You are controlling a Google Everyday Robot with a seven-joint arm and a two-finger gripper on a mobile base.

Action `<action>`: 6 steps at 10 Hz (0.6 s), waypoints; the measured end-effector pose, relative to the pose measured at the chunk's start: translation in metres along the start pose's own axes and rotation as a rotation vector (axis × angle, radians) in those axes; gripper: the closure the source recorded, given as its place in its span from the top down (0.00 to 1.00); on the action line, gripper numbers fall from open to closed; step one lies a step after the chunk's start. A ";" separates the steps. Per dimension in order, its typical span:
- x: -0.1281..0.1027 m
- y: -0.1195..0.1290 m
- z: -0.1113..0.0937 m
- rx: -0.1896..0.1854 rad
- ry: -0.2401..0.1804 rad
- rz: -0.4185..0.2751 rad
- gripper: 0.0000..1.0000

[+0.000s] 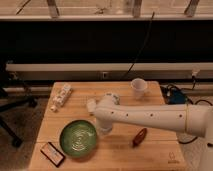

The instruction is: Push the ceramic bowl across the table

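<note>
arm (150,116): reaches in from right, low over table | gripper (103,129): pointing down

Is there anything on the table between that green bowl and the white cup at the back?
Yes. In the camera view the robot's white arm crosses between the green bowl and the white cup, with its gripper just beside the bowl's right rim.
</note>
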 end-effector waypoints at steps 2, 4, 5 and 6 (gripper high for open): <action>-0.006 -0.001 0.003 0.000 -0.020 -0.014 0.00; -0.011 -0.003 0.005 0.006 -0.034 -0.026 0.00; -0.014 -0.004 0.006 0.010 -0.039 -0.033 0.00; -0.018 -0.006 0.006 0.022 -0.051 -0.048 0.00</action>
